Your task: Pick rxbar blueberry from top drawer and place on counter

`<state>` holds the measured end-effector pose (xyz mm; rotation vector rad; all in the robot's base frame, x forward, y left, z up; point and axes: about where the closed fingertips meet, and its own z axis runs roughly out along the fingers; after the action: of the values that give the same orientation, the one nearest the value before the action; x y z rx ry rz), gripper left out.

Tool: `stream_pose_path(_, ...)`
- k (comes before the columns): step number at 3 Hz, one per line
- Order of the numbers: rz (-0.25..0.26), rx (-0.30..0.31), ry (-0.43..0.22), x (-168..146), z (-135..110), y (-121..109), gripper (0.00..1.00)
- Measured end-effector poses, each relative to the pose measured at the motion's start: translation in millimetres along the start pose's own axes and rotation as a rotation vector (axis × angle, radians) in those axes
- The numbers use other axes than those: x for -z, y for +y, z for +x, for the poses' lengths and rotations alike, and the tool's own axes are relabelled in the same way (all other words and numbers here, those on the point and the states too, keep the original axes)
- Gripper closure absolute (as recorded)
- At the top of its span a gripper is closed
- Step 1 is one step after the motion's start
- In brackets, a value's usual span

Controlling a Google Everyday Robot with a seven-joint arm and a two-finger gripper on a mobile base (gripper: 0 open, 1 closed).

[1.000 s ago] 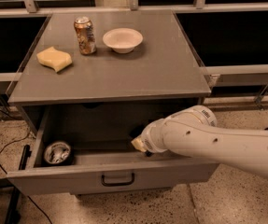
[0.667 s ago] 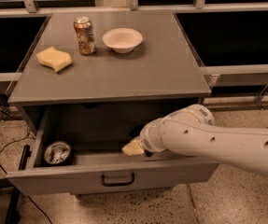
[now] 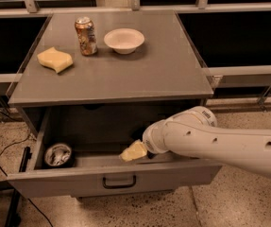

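Gripper [image 3: 134,151] sits inside the top drawer [image 3: 55,186], rxbar blueberry hidden

Speckled terrazzo floor [image 3: 234,207]. Dark window panes [image 3: 239,37] behind, metal rails [image 3: 241,71] across them. Dim warm light. Gripper [image 3: 134,151] sits low inside the open top drawer [image 3: 55,183].

Pale cream hand [image 3: 134,151] low inside the open wide grey top drawer [image 3: 55,184], well apart from a round dark tin [image 3: 58,155]; on the flat grey table [image 3: 149,74], copper-coloured can [image 3: 86,36], white bowl [image 3: 124,40], yellow sponge [image 3: 55,60].
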<state>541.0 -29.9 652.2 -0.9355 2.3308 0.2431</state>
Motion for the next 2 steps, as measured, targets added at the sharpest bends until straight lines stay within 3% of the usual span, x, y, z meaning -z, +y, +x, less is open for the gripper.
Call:
stream_pose_path(1,0.004,-0.036,-0.016,-6.2,1.5,-7.5,0.0)
stream_pose_path(2,0.016,-0.058,-0.03,-11.3,2.9,-14.9,0.09)
